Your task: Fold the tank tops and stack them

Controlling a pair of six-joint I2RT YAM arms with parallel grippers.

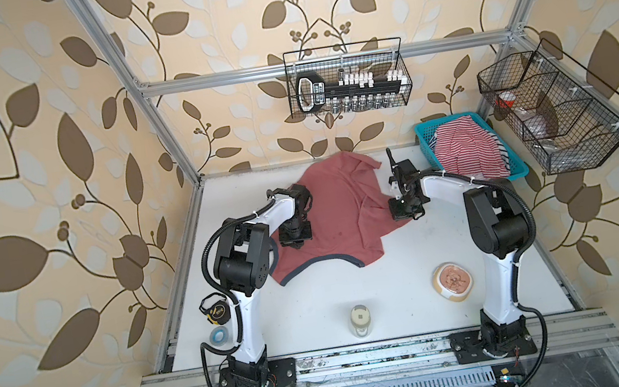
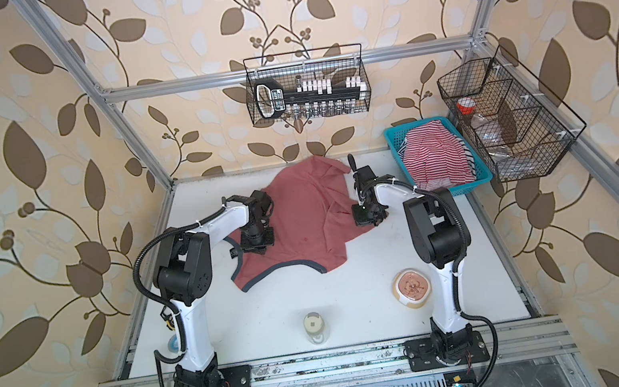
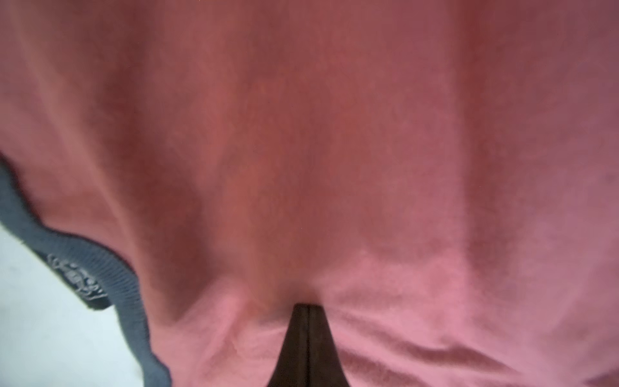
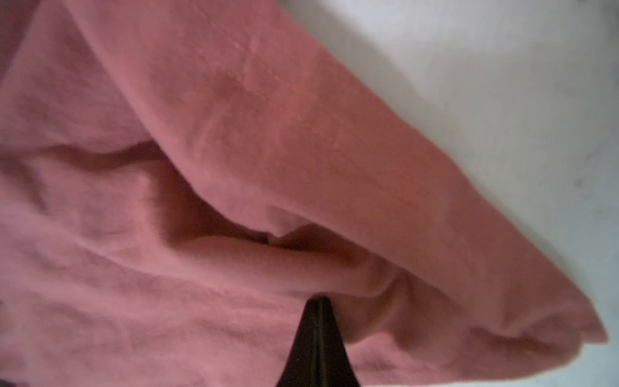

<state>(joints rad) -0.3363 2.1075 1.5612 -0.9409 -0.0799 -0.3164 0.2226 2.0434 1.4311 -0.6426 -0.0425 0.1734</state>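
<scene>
The brick-red tank top (image 1: 337, 207) (image 2: 298, 213) lies crumpled on the white table, its dark trim (image 1: 322, 259) (image 3: 50, 241) toward the front. My left gripper (image 1: 297, 240) (image 3: 306, 306) points down on the top's left side, jaws shut, with cloth puckered at the tips. On the top's folded right edge (image 4: 335, 150), my right gripper (image 1: 407, 208) (image 4: 320, 301) is likewise shut with a pinch of cloth. The red-and-white striped tank top (image 1: 465, 153) (image 2: 437, 159) is heaped in a blue basket (image 1: 425, 133) at the back right.
A bowl (image 1: 453, 280) and a lidded jar (image 1: 361, 319) stand near the table's front. A tape measure (image 1: 215, 312) and a tape roll (image 1: 218, 337) lie beside the left arm. Wire baskets hang on the back wall (image 1: 348, 79) and the right frame (image 1: 555, 109).
</scene>
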